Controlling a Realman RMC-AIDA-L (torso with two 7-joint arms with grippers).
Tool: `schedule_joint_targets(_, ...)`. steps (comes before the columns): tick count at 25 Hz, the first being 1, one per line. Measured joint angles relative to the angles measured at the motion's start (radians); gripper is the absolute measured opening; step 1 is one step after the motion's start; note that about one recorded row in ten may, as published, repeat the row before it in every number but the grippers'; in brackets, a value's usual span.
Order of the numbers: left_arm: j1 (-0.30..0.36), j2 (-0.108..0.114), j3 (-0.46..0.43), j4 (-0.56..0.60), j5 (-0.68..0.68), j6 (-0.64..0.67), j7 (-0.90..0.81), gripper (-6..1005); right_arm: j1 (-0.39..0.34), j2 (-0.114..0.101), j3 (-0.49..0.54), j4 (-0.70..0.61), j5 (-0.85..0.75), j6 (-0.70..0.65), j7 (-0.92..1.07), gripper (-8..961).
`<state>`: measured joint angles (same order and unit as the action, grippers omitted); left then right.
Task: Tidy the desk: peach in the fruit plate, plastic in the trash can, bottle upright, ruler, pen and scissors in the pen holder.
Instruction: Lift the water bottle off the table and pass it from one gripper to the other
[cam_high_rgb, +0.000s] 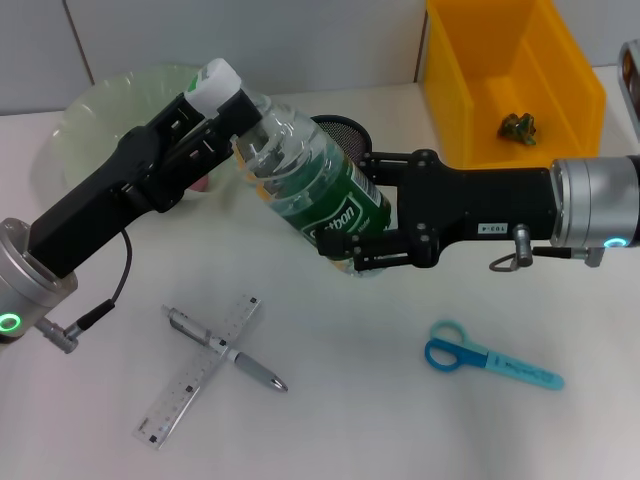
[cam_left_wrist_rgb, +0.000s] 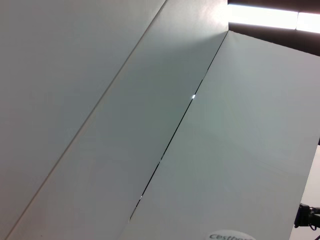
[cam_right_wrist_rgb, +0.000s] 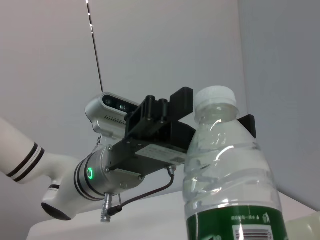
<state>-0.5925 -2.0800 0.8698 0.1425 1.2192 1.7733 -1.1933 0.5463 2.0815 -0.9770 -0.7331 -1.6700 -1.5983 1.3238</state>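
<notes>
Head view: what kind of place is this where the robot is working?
Probably a lab desk set up like an office: a plain white desk with a ruler, pen and scissors, plus a yellow trash can. Two robot arms hold a bottle above it.

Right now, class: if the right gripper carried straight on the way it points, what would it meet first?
The right gripper, shut on the bottle, points toward the robot's left. Past the bottle, the left gripper at the cap probably comes first, though depth is unclear.
</notes>
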Motion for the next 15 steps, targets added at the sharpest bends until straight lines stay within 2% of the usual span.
schedule_joint_targets(4,0.000,0.000,0.001,0.000,0.000,0.000,0.000,807,0.006,0.000,0.000,0.009,0.000,0.000,0.000,768)
schedule_joint_targets(7,-0.001,0.000,0.000,0.000,0.000,-0.001,0.000,660,0.007,0.000,0.000,0.009,0.000,0.000,0.000,768)
schedule_joint_targets(15,-0.003,0.000,-0.004,-0.008,0.000,-0.003,0.001,535,0.008,0.000,-0.004,0.012,0.000,0.000,0.000,768)
